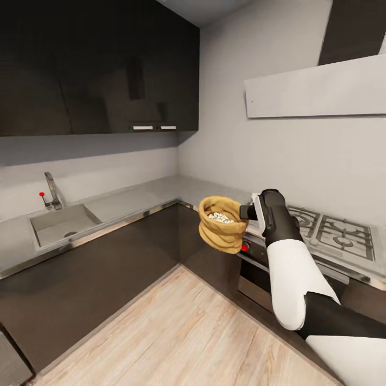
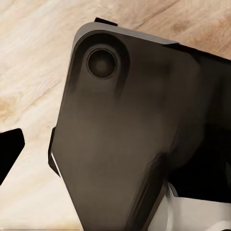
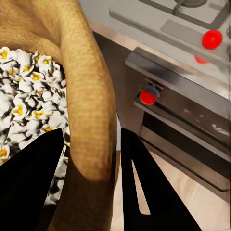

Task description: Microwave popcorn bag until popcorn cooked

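Right gripper [image 3: 91,180] pinching popcorn bag [image 1: 221,224] rim, one finger inside

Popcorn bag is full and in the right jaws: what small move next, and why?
Probably back away from the counter with the popcorn bag, to carry it to the microwave. The popcorn looks popped, the right gripper pinches only the rim, and the bag hangs over the floor.
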